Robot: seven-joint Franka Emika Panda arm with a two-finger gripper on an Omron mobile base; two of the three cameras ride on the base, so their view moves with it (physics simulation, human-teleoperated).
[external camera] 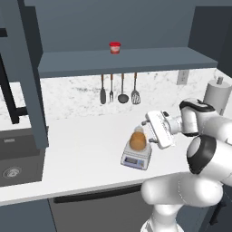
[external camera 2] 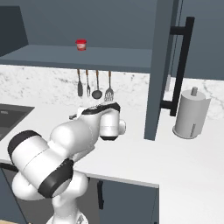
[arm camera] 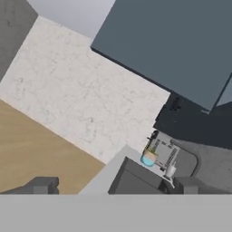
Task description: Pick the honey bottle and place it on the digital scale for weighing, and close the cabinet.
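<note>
The cabinet [external camera: 27, 72] is the biggest thing here, and both its tall doors stand swung out toward the room: 1 at the left of the left base view, the other [external camera 2: 159, 65] with its black bar handle [external camera 2: 181, 65] in the right base view. With the doors open, the shelf [external camera: 136, 61] is bare to view, and a small red-lidded jar [external camera: 115, 47] sits alone on it. The closing part of the job looks not yet done.

Below runs the white counter [external camera: 81, 145], with a sink [external camera: 13, 163] set into it at the left and a paper towel roll [external camera 2: 191, 114] standing near the right-hand door. 4 utensils [external camera: 118, 89] hang on the wall under the shelf, out of the working space.

On the counter, the scale [external camera: 135, 157] sits flat with its display facing the front edge. The honey bottle [external camera: 138, 141] stands upright on the scale's top plate, roughly centred, which is where it needs to be to weigh properly.

The gripper [external camera: 146, 132] reaches in sideways at the bottle's level, its tips right by the bottle's right side. I cannot tell from these pictures whether the fingers are clamped on the bottle or have let go; the gap is too small to read. The hand view looks across counter, wood floor and dark cabinet fronts and does not settle it.

My reading: the bottle is placed or nearly so, and the doors come after.
</note>
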